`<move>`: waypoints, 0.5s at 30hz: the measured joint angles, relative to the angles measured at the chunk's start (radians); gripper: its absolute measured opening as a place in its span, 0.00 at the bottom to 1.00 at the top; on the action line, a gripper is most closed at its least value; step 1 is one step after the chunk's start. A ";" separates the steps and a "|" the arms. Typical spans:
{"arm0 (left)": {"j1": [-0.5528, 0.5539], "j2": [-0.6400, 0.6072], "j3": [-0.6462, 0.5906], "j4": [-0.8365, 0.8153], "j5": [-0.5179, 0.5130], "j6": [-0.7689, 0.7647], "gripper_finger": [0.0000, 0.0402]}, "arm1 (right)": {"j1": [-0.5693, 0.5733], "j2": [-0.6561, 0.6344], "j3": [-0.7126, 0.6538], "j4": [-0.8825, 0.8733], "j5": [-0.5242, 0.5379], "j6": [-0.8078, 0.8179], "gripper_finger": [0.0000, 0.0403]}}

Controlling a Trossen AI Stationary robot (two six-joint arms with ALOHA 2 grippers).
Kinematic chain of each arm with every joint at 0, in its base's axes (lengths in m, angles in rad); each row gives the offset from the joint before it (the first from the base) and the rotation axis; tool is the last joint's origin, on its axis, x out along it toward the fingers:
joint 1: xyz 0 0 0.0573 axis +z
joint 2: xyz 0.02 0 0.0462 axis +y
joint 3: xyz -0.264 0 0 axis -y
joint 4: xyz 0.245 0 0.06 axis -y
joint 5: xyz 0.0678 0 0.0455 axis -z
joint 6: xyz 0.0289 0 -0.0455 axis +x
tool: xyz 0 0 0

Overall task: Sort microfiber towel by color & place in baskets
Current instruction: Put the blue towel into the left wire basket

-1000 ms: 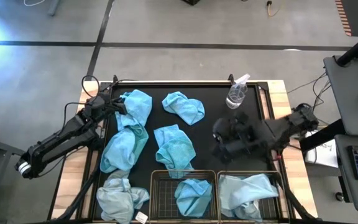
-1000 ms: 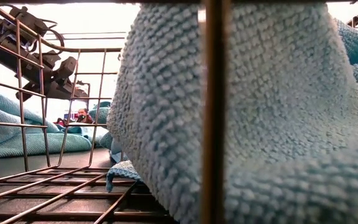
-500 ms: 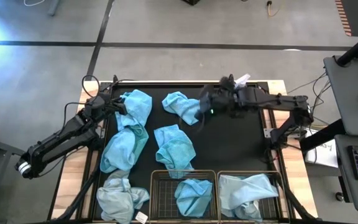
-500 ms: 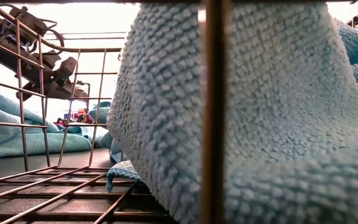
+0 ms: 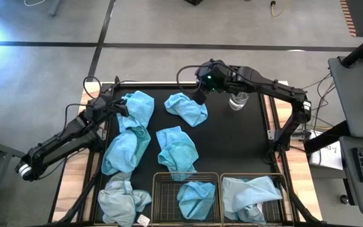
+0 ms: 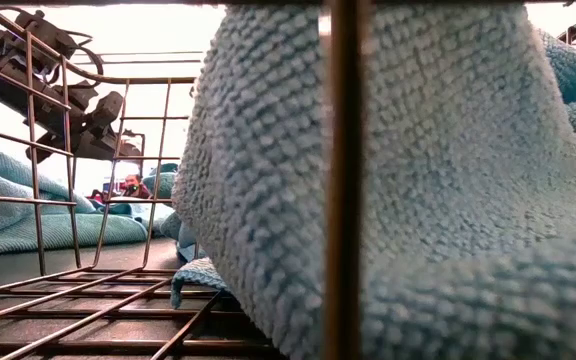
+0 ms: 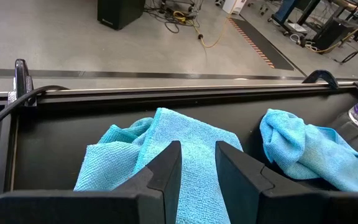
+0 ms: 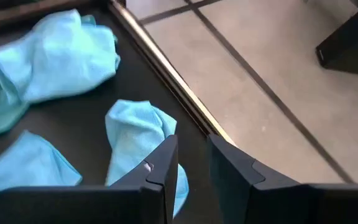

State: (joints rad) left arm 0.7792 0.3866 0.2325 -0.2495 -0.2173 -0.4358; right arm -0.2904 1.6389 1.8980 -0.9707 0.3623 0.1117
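Several turquoise towels lie on the black mat: one at the far left [image 5: 140, 104], a long one [image 5: 126, 148], one in the middle [image 5: 178, 150] and one at the far middle [image 5: 186, 108]. A pale grey-blue towel [image 5: 123, 200] lies at the near left. At the near edge stand two wire baskets: the left basket [image 5: 161, 184] holds a turquoise towel [image 5: 195, 197], and the right basket [image 5: 285, 189] holds a pale one [image 5: 251, 195]. My left gripper [image 7: 197, 146] stands open beside the far-left towel [image 7: 185, 134]. My right gripper [image 8: 191, 140] hovers open above the far-middle towel [image 8: 135, 134].
A clear spray bottle [image 5: 239, 98] stands at the far right of the mat, under my right arm. A raised frame [image 7: 166, 93] rims the mat. In the low view, the towel [image 6: 448, 200] in a basket fills the picture behind a wire [image 6: 340, 180].
My right gripper has swung from the right side of the mat toward the far edge and leftward, past the spray bottle, to a place over the far-middle towel. The towels and my left arm have stayed put.
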 joint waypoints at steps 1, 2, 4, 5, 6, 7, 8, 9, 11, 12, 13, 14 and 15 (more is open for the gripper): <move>0.000 0.000 0.000 -0.003 0.000 0.000 0.21 | 0.000 0.010 0.000 -0.001 -0.003 -0.008 0.20; 0.000 0.000 0.000 -0.005 0.000 0.000 0.21 | 0.000 0.024 0.000 -0.002 -0.007 -0.017 0.20; 0.000 0.000 0.000 -0.007 0.000 0.000 0.21 | 0.002 0.046 0.000 -0.004 -0.044 -0.039 0.21; 0.000 0.000 0.000 -0.007 0.000 0.000 0.21 | 0.002 0.059 0.000 -0.004 -0.072 -0.052 0.21; 0.000 0.000 0.000 -0.007 0.000 0.000 0.21 | 0.002 0.072 0.000 -0.004 -0.100 -0.061 0.22; 0.000 0.000 0.000 -0.008 0.000 0.000 0.21 | 0.002 0.084 0.000 -0.004 -0.124 -0.070 0.23; 0.000 0.000 0.000 -0.008 0.000 0.000 0.21 | 0.001 0.099 0.000 -0.004 -0.134 -0.074 0.24; 0.000 0.000 0.000 -0.008 0.000 0.000 0.21 | 0.001 0.112 0.000 -0.004 -0.135 -0.083 0.26; 0.000 0.000 0.000 -0.008 0.001 0.000 0.21 | -0.002 0.135 0.000 -0.015 -0.135 -0.104 0.28; 0.000 0.000 0.000 -0.008 0.000 0.000 0.21 | -0.004 0.146 0.000 -0.020 -0.135 -0.106 0.29; 0.000 0.001 0.000 -0.009 0.001 -0.001 0.21 | -0.006 0.155 0.000 -0.023 -0.135 -0.109 0.30; 0.000 0.004 0.000 -0.012 0.001 -0.004 0.21 | -0.010 0.165 0.000 -0.028 -0.135 -0.114 0.32; 0.000 0.007 0.000 -0.014 0.001 -0.006 0.21 | -0.011 0.177 0.000 -0.032 -0.135 -0.121 0.33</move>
State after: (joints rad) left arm 0.7793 0.3932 0.2325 -0.2639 -0.2162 -0.4422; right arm -0.3015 1.8157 1.8980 -1.0025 0.2273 -0.0094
